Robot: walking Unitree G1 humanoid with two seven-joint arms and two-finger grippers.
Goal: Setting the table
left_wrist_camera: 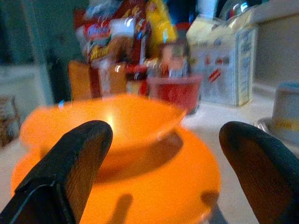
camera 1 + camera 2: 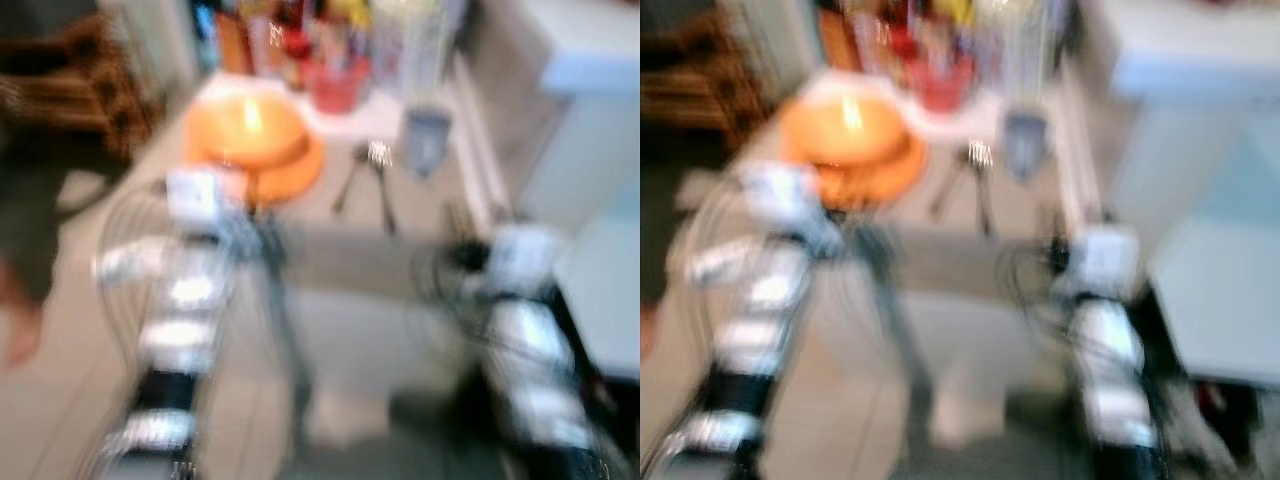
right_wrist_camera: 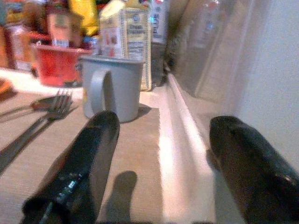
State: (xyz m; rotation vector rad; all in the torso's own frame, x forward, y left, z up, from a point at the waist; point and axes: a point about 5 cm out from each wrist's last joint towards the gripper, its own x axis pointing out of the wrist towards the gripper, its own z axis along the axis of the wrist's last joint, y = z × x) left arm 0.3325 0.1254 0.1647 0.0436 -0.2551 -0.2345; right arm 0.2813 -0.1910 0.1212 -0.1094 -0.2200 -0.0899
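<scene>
Both arms were raised over the pale counter (image 2: pixel 420 250), the head views blurred. The left gripper (image 1: pixel 163 154) stood with its jaws spread wide and empty, and straight ahead of them, between the two black fingers (image 1: pixel 70 163), sat the glossy orange plastic bowl (image 1: pixel 107 123) nested on a matching round orange plate (image 1: pixel 154 186). The right gripper (image 3: pixel 159 163) was likewise released, holding nothing; ahead of its jaws and toward the left finger stood the grey handled mug (image 3: pixel 112 86), and beyond that finger lay the metal fork and spoon (image 3: pixel 42 116), flat on the counter. A red tub (image 3: pixel 58 63) and cartons (image 3: pixel 126 42) crowded the far edge behind both. The bowl and plate looked light, rigid and smooth, hence probably slippery; a pinch across the rim, one jaw inside and one outside, seemed the likeliest hold, with the plate apt to stay behind or slide. The mug appeared stiff and stable, best taken across its body or by the handle.
</scene>
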